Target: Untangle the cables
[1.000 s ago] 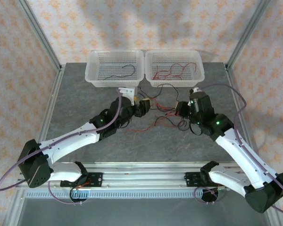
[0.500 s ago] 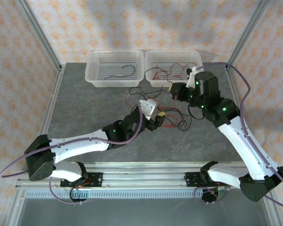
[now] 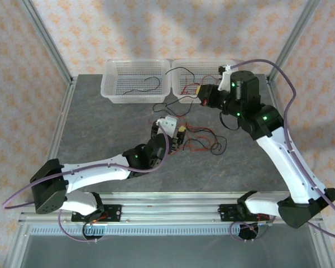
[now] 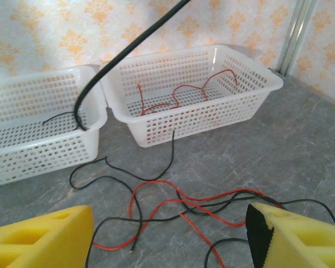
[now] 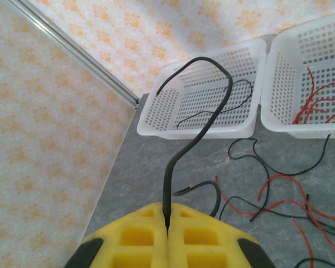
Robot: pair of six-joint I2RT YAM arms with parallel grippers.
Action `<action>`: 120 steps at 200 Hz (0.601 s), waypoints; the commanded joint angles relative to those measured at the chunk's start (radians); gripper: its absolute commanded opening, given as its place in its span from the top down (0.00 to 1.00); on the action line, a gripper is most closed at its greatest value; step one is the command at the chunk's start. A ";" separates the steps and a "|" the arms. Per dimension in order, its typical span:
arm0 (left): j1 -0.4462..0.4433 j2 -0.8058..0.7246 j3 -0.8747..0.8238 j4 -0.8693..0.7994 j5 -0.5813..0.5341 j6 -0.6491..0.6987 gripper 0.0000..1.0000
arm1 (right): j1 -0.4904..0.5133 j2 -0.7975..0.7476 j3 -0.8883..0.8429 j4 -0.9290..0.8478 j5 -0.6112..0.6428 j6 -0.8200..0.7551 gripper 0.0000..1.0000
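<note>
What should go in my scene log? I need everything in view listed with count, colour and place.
table: one, grey
left basket: one, white, far edge
right basket: one, white, beside it
basket cable: one, black, in left basket
basket cables: several, red, in right basket
loose cables: several, red and black, tangled on table
held cable: one, black, in right tool
left tool: yellow pads, open, over tangle
right tool: yellow pads, shut

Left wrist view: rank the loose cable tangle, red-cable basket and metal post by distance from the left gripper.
1. Cable tangle, on the table just ahead of the left gripper.
2. Red-cable basket, behind it.
3. Metal post, far right corner.
</note>
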State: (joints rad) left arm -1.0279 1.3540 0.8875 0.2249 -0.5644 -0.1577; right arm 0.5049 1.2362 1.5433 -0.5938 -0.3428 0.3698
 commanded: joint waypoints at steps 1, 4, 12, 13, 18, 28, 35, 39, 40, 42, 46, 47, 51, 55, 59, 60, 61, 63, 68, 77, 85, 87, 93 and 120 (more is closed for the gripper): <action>0.002 -0.074 -0.030 -0.049 -0.053 -0.059 0.26 | -0.004 0.026 0.045 0.055 0.055 -0.057 1.00; 0.001 -0.080 -0.032 -0.054 -0.053 -0.064 0.26 | -0.005 0.031 0.048 0.062 0.057 -0.065 1.00; 0.001 -0.097 -0.040 -0.070 -0.054 -0.076 0.26 | -0.005 0.045 0.058 0.082 0.063 -0.086 1.00; 0.001 -0.099 -0.039 -0.071 -0.054 -0.077 0.26 | -0.005 0.046 0.059 0.085 0.064 -0.089 1.00; 0.001 -0.110 -0.043 -0.082 -0.055 -0.087 0.26 | -0.005 0.055 0.064 0.099 0.070 -0.102 1.00; 0.001 -0.132 -0.049 -0.105 -0.058 -0.105 0.26 | -0.005 0.075 0.074 0.127 0.083 -0.129 1.00; 0.002 -0.148 -0.052 -0.124 -0.060 -0.118 0.26 | -0.005 0.086 0.080 0.152 0.084 -0.153 1.00; 0.002 -0.155 -0.055 -0.135 -0.062 -0.127 0.26 | -0.005 0.091 0.080 0.175 0.085 -0.164 1.00; 0.003 -0.158 -0.055 -0.137 -0.062 -0.129 0.26 | -0.005 0.092 0.080 0.175 0.086 -0.169 1.00; 0.003 -0.163 -0.057 -0.142 -0.062 -0.133 0.26 | -0.004 0.095 0.079 0.184 0.087 -0.174 1.00; 0.004 -0.173 -0.058 -0.153 -0.063 -0.142 0.25 | -0.004 0.103 0.078 0.203 0.088 -0.182 1.00; 0.003 -0.174 -0.059 -0.156 -0.063 -0.145 0.25 | -0.005 0.104 0.078 0.207 0.088 -0.184 1.00; 0.004 -0.183 -0.061 -0.167 -0.064 -0.155 0.25 | -0.005 0.114 0.080 0.224 0.086 -0.193 1.00; 0.004 -0.191 -0.062 -0.179 -0.064 -0.166 0.25 | -0.005 0.122 0.082 0.240 0.080 -0.207 1.00; 0.007 -0.198 -0.063 -0.191 -0.064 -0.177 0.25 | -0.005 0.133 0.085 0.255 0.072 -0.219 1.00; 0.007 -0.200 -0.062 -0.195 -0.063 -0.180 0.25 | -0.005 0.137 0.086 0.259 0.069 -0.219 1.00; 0.008 -0.202 -0.062 -0.198 -0.063 -0.183 0.25 | -0.005 0.137 0.088 0.263 0.067 -0.225 1.00; 0.008 -0.206 -0.063 -0.206 -0.063 -0.189 0.25 | -0.005 0.144 0.089 0.271 0.063 -0.231 1.00; 0.010 -0.214 -0.061 -0.224 -0.063 -0.204 0.24 | -0.003 0.161 0.095 0.290 0.053 -0.241 1.00; 0.014 -0.229 -0.060 -0.256 -0.064 -0.231 0.24 | -0.001 0.191 0.108 0.320 0.034 -0.268 1.00; 0.015 -0.242 -0.059 -0.283 -0.063 -0.256 0.23 | 0.002 0.219 0.121 0.344 0.017 -0.292 1.00; 0.016 -0.244 -0.059 -0.288 -0.063 -0.262 0.23 | 0.003 0.227 0.125 0.350 0.013 -0.299 1.00; 0.018 -0.254 -0.058 -0.307 -0.064 -0.278 0.23 | 0.008 0.249 0.133 0.370 0.006 -0.318 1.00; 0.022 -0.298 -0.067 -0.356 -0.060 -0.334 0.18 | 0.027 0.343 0.174 0.465 0.001 -0.393 1.00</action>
State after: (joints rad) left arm -1.0138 1.0988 0.8406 -0.0311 -0.5941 -0.4023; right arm 0.5133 1.5211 1.6665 -0.2714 -0.3172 0.0849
